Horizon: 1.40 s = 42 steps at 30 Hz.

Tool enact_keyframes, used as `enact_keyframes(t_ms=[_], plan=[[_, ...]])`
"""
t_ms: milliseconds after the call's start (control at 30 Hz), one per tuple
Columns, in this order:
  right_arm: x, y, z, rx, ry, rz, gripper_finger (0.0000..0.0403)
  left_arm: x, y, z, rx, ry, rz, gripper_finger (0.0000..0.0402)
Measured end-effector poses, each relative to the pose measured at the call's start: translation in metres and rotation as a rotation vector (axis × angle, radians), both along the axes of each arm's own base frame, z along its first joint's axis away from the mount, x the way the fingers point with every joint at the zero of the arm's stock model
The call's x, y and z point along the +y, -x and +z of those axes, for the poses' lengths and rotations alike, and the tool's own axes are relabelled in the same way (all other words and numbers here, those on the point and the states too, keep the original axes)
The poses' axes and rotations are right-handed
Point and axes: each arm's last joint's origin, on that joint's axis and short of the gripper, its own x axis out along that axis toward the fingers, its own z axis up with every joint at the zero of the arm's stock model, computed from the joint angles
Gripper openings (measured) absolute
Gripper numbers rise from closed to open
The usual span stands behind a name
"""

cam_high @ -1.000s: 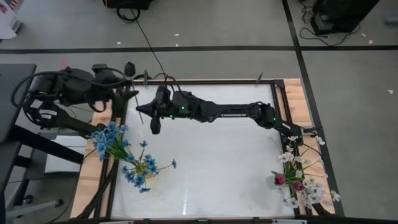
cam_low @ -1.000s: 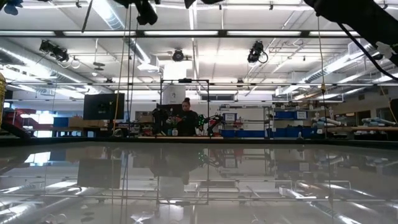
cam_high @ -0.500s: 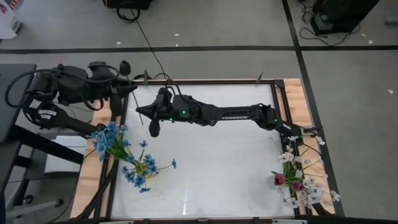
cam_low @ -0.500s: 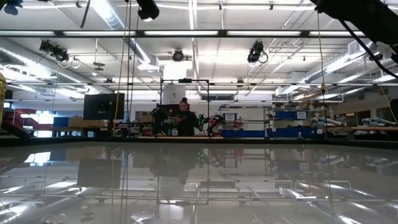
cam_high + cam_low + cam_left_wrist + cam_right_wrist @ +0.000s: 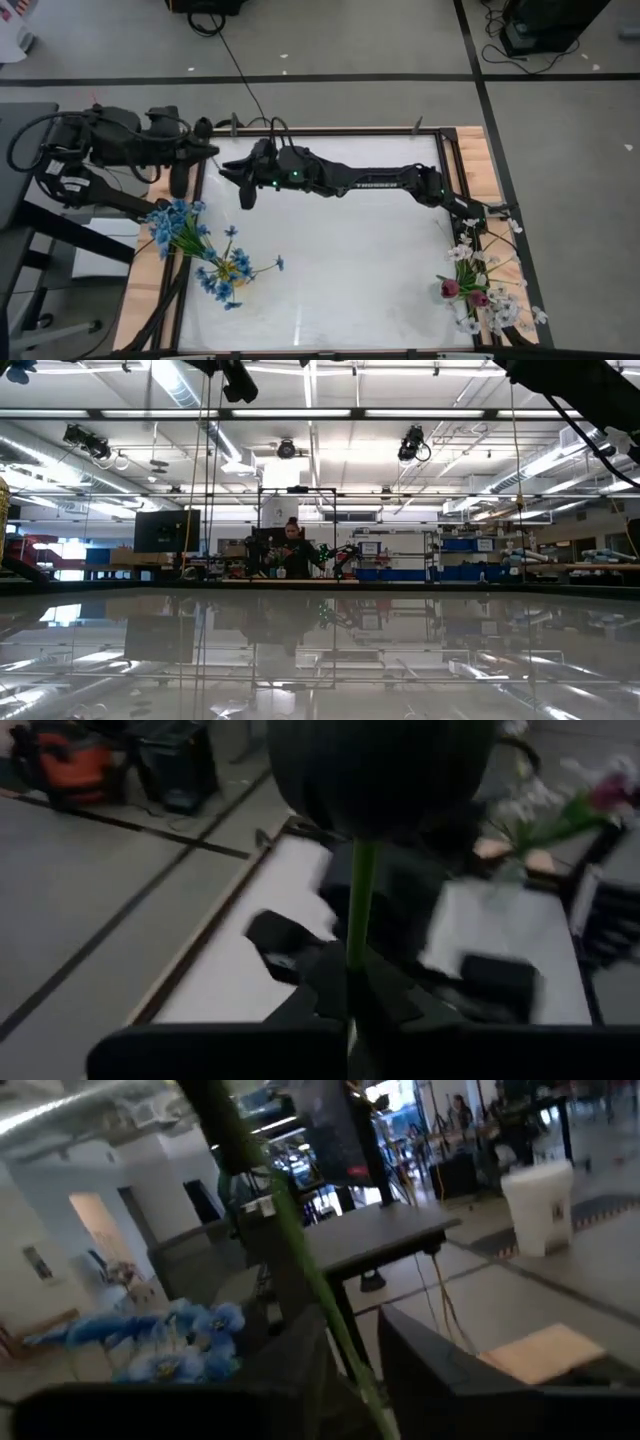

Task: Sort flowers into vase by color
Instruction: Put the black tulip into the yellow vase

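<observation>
A flower with a blackish bud (image 5: 380, 765) on a thin green stem (image 5: 360, 910) hangs above the table's far left corner, its bud (image 5: 203, 127) near the far edge. My left gripper (image 5: 213, 150) reaches in from the left, shut on the stem (image 5: 350, 975). My right gripper (image 5: 225, 168) faces it from the right. Its fingers (image 5: 355, 1350) stand apart with the stem (image 5: 300, 1250) running between them. Blue flowers (image 5: 182, 225) stand at the table's left edge. White and red-purple flowers (image 5: 478, 288) stand at the right edge. My left gripper pinches the green stem (image 5: 357, 955) between its two fingers, some way below the blackish bud. It comes level from the table's left, across the stem. The flower is lifted clear of the table, bud beyond the fingers. My right gripper: I cannot tell whether its parted fingers touch the stem.
More blue blossoms (image 5: 225, 272) lie on the white table top (image 5: 350, 270) near the left bunch. Wooden strips (image 5: 490, 170) border the table. A person (image 5: 292, 550) sits far behind the table.
My left gripper has moved a little toward my right gripper and turned about its own axis. The blackish bud has shifted slightly toward the table's near side. My right gripper has edged toward the far left corner.
</observation>
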Motion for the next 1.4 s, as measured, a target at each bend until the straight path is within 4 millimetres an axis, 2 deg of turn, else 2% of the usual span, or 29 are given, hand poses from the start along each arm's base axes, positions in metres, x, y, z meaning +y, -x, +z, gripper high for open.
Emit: enact_keyframes(t_ms=[133, 333, 433, 600, 733, 967, 1133, 1400], plan=[[-0.012, 0.002, -0.004, 0.043, -0.156, -0.018, 0.0138, -0.003, 0.013, -0.002, 0.027, 0.007, -0.152, 0.0004], [-0.028, 0.011, -0.025, 0.306, -0.270, -0.144, 0.0146, -0.012, 0.035, 0.001, -0.025, -0.017, -0.482, 0.0004], [-0.028, 0.017, -0.029, 0.390, -0.296, -0.173, 0.0146, -0.014, 0.045, 0.002, -0.051, -0.046, -0.572, 0.0004], [-0.018, 0.025, -0.024, 0.418, -0.338, -0.277, 0.0146, -0.015, 0.056, 0.003, -0.085, -0.109, -0.693, 0.0004], [-0.011, 0.030, -0.023, 0.440, -0.372, -0.362, 0.0146, -0.018, 0.053, -0.005, -0.112, -0.140, -0.780, 0.0004], [0.006, 0.037, -0.020, 0.431, -0.432, -0.452, 0.0146, -0.025, 0.037, -0.044, -0.151, -0.051, -0.958, 0.0004], [0.025, 0.039, -0.021, 0.425, -0.463, -0.482, 0.0146, -0.028, 0.037, -0.055, -0.251, -0.021, -1.062, 0.0004], [0.038, 0.040, -0.022, 0.407, -0.493, -0.515, 0.0146, -0.030, 0.029, -0.088, -0.176, 0.020, -1.100, 0.0004]])
